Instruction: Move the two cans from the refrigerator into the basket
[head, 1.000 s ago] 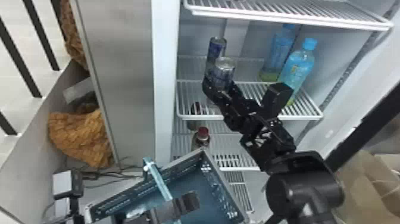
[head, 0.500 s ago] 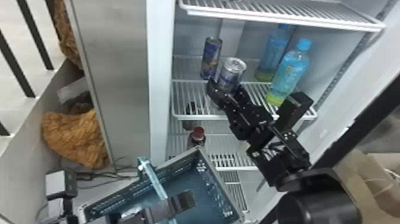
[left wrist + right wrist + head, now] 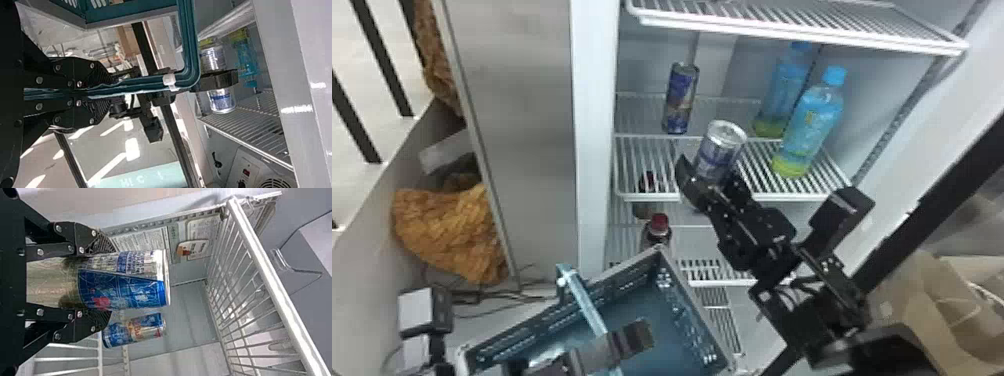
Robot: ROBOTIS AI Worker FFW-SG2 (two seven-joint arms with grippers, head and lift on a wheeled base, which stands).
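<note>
In the head view my right gripper (image 3: 707,187) is shut on a silver-and-blue can (image 3: 719,150), held tilted at the front of the middle shelf. The right wrist view has that can (image 3: 125,282) between the fingers of the right gripper (image 3: 105,284). The other can (image 3: 681,97) stands farther back on the shelf, on the left. My left gripper (image 3: 602,350) is over the teal basket (image 3: 699,320); in the left wrist view the left gripper (image 3: 103,94) is shut on the basket's handle (image 3: 190,43).
Two blue-capped bottles (image 3: 812,122) stand on the shelf right of the held can. A red-capped bottle (image 3: 659,227) is lower, behind the basket's corner. A wire shelf (image 3: 797,25) spans above. The refrigerator's side wall (image 3: 592,150) is at the left.
The held can and my right gripper have come forward and right, away from the standing can, opening a gap between the cans. The left gripper keeps its hold on the handle.
</note>
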